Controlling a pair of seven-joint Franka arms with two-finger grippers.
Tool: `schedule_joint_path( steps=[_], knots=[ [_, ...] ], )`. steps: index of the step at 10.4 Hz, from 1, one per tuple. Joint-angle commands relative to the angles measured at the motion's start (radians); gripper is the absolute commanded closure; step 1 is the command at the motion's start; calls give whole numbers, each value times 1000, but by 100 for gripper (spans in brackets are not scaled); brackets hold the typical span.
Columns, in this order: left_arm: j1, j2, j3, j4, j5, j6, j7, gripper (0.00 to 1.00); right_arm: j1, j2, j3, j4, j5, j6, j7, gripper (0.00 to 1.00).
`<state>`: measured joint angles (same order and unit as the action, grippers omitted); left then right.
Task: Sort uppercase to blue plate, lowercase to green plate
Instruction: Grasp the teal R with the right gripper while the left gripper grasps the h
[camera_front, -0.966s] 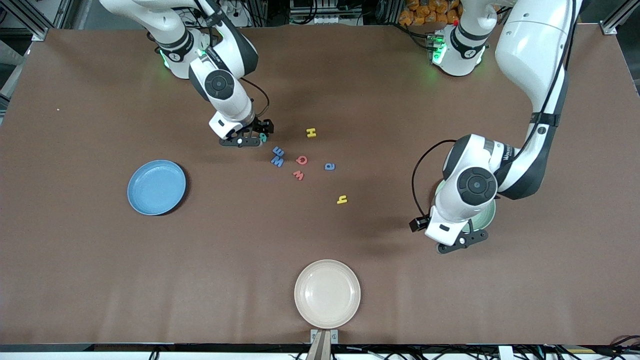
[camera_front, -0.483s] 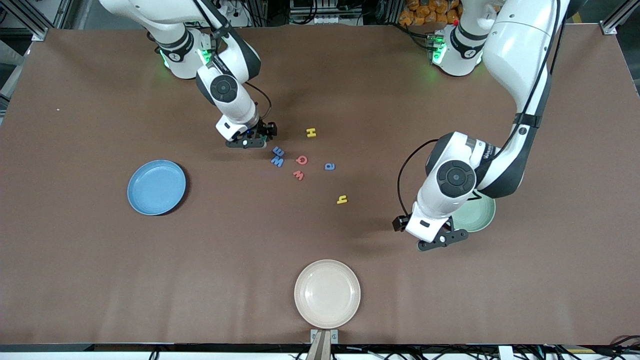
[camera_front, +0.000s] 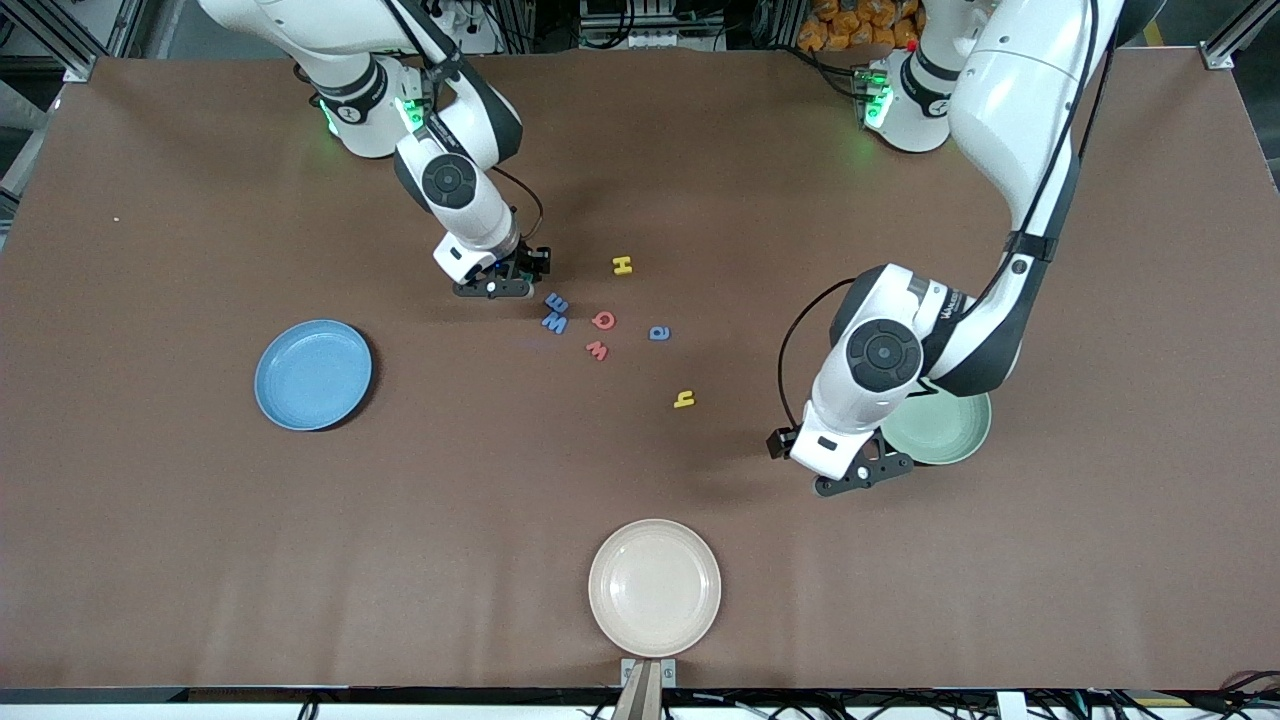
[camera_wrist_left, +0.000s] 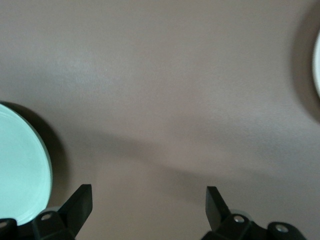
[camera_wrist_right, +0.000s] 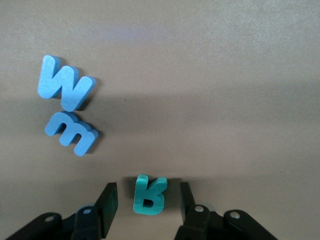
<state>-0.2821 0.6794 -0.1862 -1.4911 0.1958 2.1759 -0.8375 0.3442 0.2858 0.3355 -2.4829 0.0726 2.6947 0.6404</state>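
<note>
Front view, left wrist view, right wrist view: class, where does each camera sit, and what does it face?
Front view: high, facing both arms' bases; whole table, both arms.
Left wrist view: on the left arm, facing down; left gripper open, green plate.
Right wrist view: on the right arm; right gripper around the teal R.
Shared: green plate in front view too.

The teal R (camera_wrist_right: 149, 195) lies flat on the tabletop between the fingers of the right claw (camera_wrist_right: 148, 202), a narrow gap on each side. Just beside that claw lie the blue W (camera_wrist_right: 63, 89) and the smaller blue m (camera_wrist_right: 71, 133), touching or nearly so. Farther toward the left arm's end lie the red Q (camera_front: 603, 320), the red w (camera_front: 597, 350), the yellow H (camera_front: 622, 265), the blue a (camera_front: 659, 333) and the yellow h (camera_front: 684, 399). The empty blue plate (camera_front: 313, 375) sits well apart from the right claw. The pale green plate (camera_front: 950, 432) sits beside the left claw (camera_front: 862, 474).
</note>
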Motion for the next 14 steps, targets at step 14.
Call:
schedule_joint_path(
  steps=[14],
  knots=[
    [-293,92,7,23,54,166,-251,0,27,18,-1,-13,23,-30,74,84]
  ],
)
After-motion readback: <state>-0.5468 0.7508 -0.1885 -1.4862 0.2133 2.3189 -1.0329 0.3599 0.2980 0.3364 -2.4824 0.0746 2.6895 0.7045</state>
